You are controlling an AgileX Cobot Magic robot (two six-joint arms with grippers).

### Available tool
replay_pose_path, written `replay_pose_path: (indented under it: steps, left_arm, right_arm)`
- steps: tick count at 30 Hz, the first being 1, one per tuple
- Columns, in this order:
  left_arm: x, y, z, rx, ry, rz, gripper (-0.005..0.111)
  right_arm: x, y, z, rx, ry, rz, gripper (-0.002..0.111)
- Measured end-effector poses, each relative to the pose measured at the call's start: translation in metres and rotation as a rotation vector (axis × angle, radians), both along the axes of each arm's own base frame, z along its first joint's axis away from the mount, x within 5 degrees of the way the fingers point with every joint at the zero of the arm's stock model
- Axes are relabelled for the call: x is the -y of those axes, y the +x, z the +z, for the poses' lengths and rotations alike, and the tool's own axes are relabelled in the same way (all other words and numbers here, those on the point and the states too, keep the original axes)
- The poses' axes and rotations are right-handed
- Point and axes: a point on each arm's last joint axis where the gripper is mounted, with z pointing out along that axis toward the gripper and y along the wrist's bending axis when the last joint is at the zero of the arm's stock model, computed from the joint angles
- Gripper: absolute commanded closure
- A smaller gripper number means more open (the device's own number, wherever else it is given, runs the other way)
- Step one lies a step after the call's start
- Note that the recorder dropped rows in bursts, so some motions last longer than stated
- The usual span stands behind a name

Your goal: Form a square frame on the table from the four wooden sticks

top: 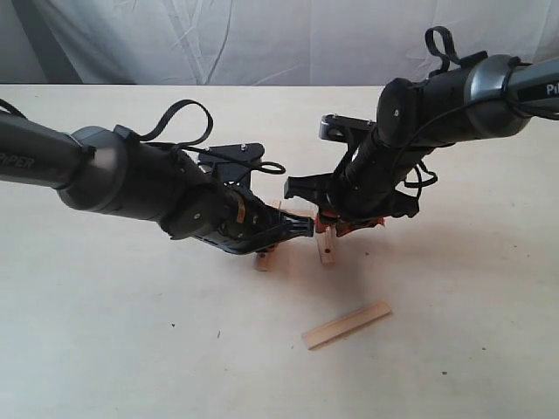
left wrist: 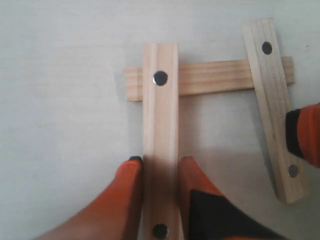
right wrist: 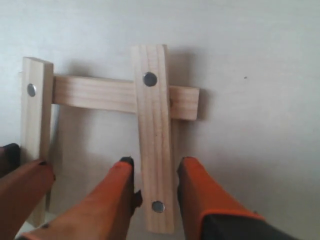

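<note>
Three of the wooden sticks form an open U in the middle of the table (top: 122,349). A cross stick (left wrist: 215,77) lies flat, and two sticks rest over its ends. My left gripper (left wrist: 160,162) is shut on one of them (left wrist: 160,115), orange fingers pressed on both edges. My right gripper (right wrist: 157,162) stands open astride the other (right wrist: 151,125), with narrow gaps on each side. In the exterior view both grippers meet over the sticks, the left (top: 297,229) and the right (top: 336,225). The fourth stick (top: 347,325) lies alone nearer the front.
A white cloth backdrop (top: 262,39) hangs behind the far edge of the table. Both dark arms reach in low from the sides and hide most of the U in the exterior view.
</note>
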Motion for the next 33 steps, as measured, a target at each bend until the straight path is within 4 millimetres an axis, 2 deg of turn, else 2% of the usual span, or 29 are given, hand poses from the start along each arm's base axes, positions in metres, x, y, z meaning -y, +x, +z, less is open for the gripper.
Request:
replay_pose_path:
  steps: [9,26,28,31,33]
  left_arm:
    - [0.001,0.001,0.001,0.009,-0.008,-0.001,0.107]
    - [0.001,0.001,0.001,0.012,-0.01,-0.002,0.107]
    - [0.001,0.001,0.001,0.016,-0.014,-0.003,0.107]
    - [0.001,0.001,0.001,0.019,-0.017,-0.003,0.107]
    - [0.001,0.001,0.001,0.019,-0.017,-0.003,0.107]
  right_arm:
    - [-0.008,-0.004,-0.013,-0.03,-0.005,0.008,0.077]
    - [-0.008,-0.005,-0.013,-0.049,-0.002,-0.02,0.077]
    - [-0.008,-0.005,-0.017,-0.059,-0.004,-0.031,0.083]
    - [-0.009,-0.004,-0.018,-0.064,-0.004,-0.035,0.104]
    - [-0.009,-0.004,-0.018,-0.067,-0.001,-0.044,0.109]
